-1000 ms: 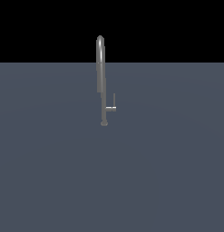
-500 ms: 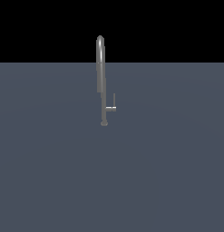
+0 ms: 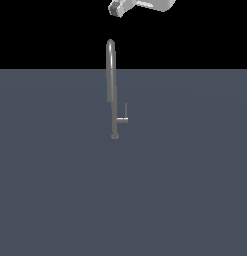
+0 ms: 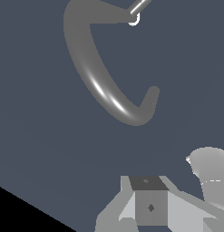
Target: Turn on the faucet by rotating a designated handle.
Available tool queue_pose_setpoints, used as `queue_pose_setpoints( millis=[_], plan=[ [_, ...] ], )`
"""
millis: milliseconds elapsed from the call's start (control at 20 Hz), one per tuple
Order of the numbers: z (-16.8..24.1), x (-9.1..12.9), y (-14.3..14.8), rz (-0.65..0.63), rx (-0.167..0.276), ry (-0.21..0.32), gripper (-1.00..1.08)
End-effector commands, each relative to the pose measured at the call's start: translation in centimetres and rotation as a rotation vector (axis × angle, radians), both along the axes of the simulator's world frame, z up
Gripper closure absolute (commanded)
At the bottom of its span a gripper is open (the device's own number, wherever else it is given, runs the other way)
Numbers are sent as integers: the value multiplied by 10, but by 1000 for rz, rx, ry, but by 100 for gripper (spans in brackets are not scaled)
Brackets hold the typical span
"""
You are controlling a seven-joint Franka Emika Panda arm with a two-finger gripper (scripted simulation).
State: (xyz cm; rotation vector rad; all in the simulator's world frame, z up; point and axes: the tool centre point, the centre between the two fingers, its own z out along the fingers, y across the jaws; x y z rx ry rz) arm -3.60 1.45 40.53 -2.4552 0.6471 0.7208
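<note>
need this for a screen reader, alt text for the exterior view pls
A tall grey gooseneck faucet stands on a flat dark grey surface, its small L-shaped handle sticking out to the exterior view's right near the base. A white robot arm enters at the top edge, above the faucet.

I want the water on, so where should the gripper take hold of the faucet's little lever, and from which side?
Grip the handle on its thin upright rod, coming from the exterior view's right. The rod stands clear of the faucet pipe there, so fingers could likely close around it.

Floor [image 3: 185,200] open around faucet [image 3: 111,85]; nothing blocking.
</note>
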Motion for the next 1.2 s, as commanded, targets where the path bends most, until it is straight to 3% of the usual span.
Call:
queue_pose_setpoints(
  millis=[0, 1150],
  plan=[
    [-10, 14, -2, -38, 36, 38, 108],
    [-144, 125, -26, -432, 410, 432, 108]
  ],
)
